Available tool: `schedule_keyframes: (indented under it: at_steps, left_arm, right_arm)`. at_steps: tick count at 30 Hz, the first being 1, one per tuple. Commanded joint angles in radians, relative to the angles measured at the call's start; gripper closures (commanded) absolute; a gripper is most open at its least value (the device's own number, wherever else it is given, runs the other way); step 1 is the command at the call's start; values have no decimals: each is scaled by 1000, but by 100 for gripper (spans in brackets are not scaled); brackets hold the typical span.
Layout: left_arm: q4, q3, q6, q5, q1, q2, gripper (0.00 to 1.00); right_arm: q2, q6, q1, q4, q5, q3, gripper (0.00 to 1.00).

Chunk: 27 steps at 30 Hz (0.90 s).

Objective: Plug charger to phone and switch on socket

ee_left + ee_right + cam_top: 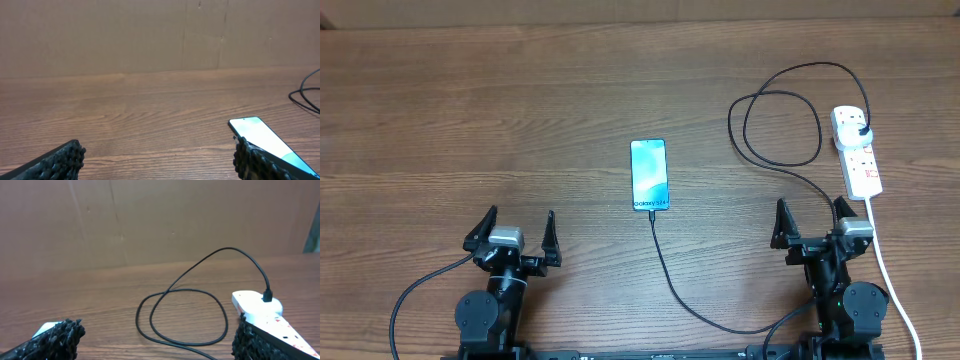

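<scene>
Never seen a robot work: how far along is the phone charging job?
Apparently done: the charger is plugged into the socket and its tip meets the phone. In hand: nothing; left gripper and right gripper are open. Left: perhaps switching on; I cannot tell.

The bench [520, 120] is showing matt brown wood grain. The phone [648, 175] screen is shining glossy, the socket [857, 150] is looking like smooth white plastic, the charger [227, 248] matt black.
</scene>
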Motion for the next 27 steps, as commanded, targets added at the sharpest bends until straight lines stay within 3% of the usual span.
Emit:
schedule_keyframes:
  at_steps: [1,27]
  left_arm:
    - [-3,-4,23,-11,0,-6,0]
    - [-3,-4,23,-11,0,-6,0]
  right_arm:
    - [-11,-46,6,2,13,-10,0]
    - [-11,-42,5,7,2,-10,0]
